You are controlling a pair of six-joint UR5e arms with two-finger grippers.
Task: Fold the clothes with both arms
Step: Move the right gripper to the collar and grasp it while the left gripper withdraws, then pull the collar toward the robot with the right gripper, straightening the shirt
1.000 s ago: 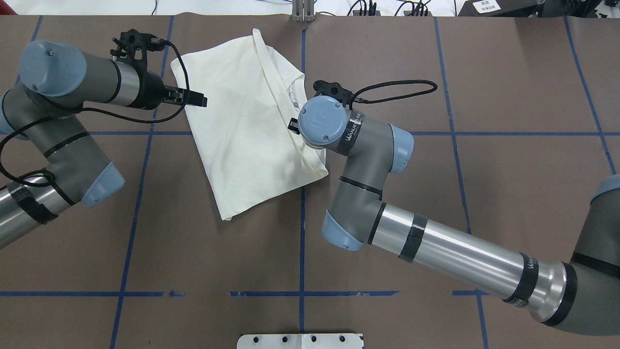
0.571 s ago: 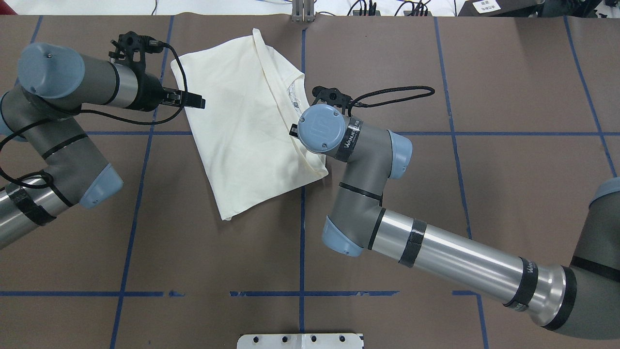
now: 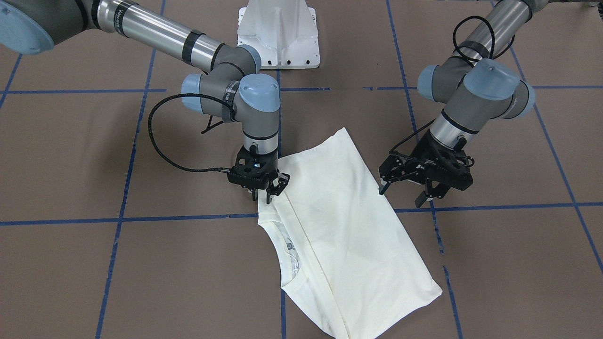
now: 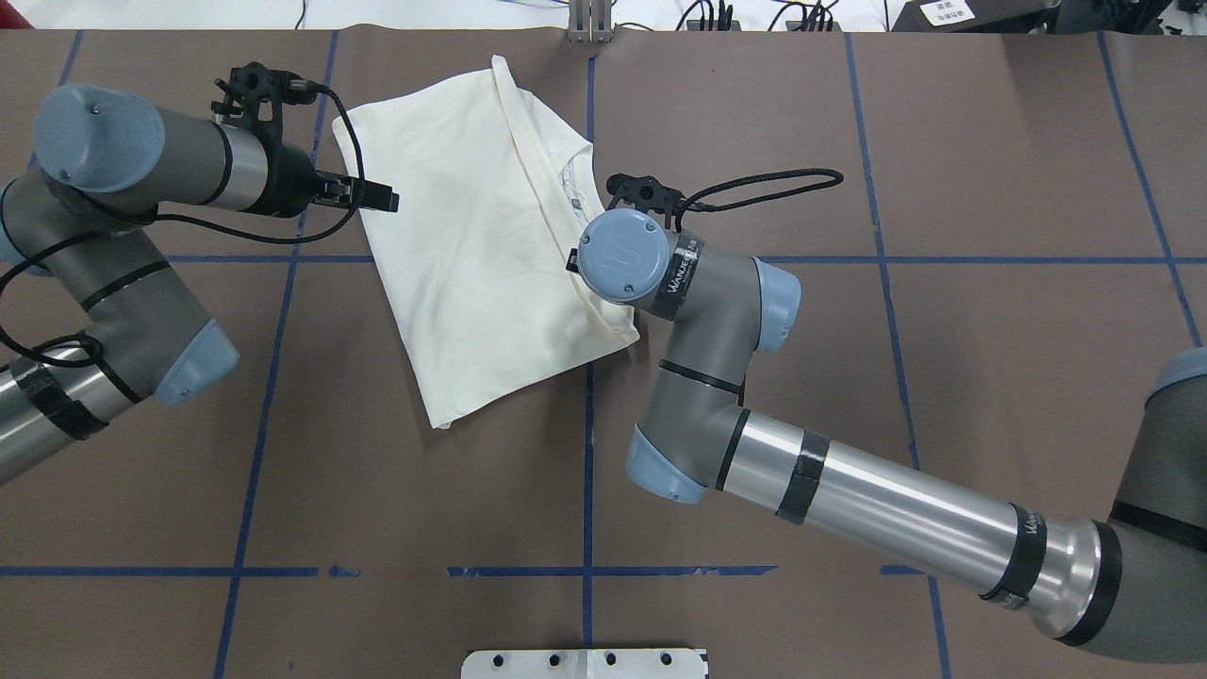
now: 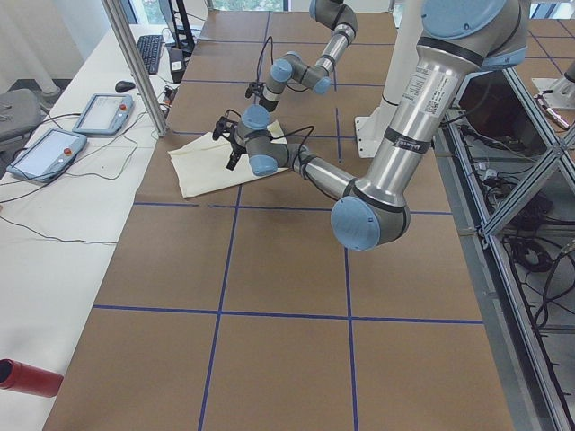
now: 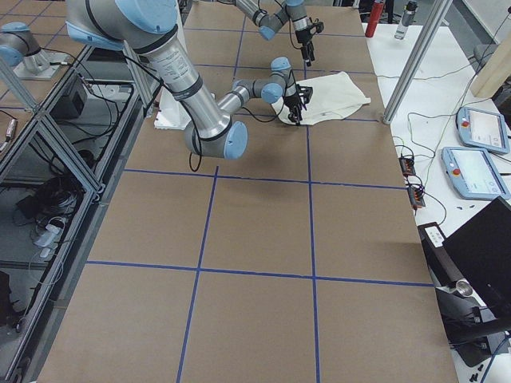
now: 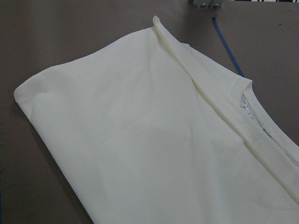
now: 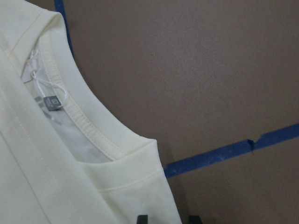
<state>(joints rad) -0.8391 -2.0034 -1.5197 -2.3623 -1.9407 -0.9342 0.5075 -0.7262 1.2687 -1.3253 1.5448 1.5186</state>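
The cream shirt [image 3: 339,226] lies folded lengthwise on the brown table, plain side up, with its neckline and label [image 8: 51,102] showing; no print is visible. It also shows in the overhead view [image 4: 471,264] and the left wrist view [image 7: 140,140]. My right gripper [image 3: 264,197] is low at the shirt's shoulder corner beside the neckline. Its fingertips [image 8: 140,219] stand apart, one over the cloth and one over the table. My left gripper [image 3: 401,194] is open and empty, hovering at the shirt's opposite long edge [image 4: 382,196].
The white pedestal base [image 3: 278,33] stands at the robot's side of the table. Blue tape lines [image 4: 586,471] cross the brown surface. A metal post [image 5: 135,63] and teach pendants [image 5: 54,148] stand on the white bench past the far edge.
My right wrist has shifted slightly towards the shirt's shoulder edge and nearer the robot. The left arm has barely moved. The shirt lies as before.
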